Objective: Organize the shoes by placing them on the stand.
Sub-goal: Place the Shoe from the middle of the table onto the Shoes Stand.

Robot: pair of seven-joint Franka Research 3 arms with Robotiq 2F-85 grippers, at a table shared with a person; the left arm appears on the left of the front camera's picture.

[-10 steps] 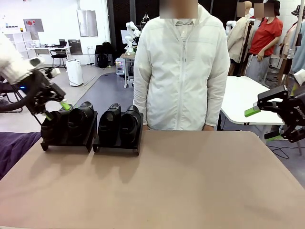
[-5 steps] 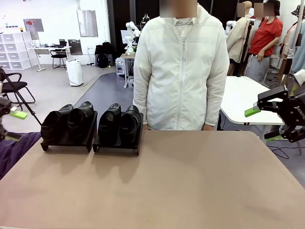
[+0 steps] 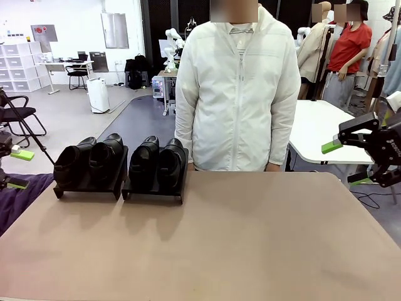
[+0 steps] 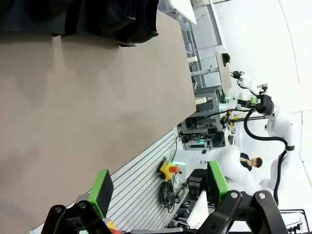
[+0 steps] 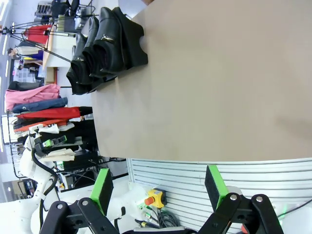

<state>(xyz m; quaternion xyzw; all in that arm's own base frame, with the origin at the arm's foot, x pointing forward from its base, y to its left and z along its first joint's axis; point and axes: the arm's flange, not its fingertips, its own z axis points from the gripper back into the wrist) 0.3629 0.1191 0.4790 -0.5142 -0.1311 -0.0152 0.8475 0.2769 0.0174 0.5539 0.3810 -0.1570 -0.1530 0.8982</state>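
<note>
Shoes: you have four glossy black leather slip-on shoes (image 3: pixel 119 161) seated in two pairs, toes up, near the far left corner of the brown table (image 3: pixel 250 238).
Stands: each pair sits on its own low black rack; left rack (image 3: pixel 88 188) and right rack (image 3: pixel 155 191) stand just beside each other, close to the far edge.
Left gripper (image 3: pixel 15 168): yours sits off the table's left edge, apart from the shoes; green pads spread, nothing between them. The left wrist view shows the same gap (image 4: pixel 161 187).
Right gripper (image 3: pixel 348 164): hangs off the table's right edge, well apart from the racks; fingers wide apart, empty. Its wrist view agrees (image 5: pixel 158 187).
Person: a white zip jacket (image 3: pixel 238 94) stands at the far edge, facing you.
Table surface: bare brown top in front of the racks.
</note>
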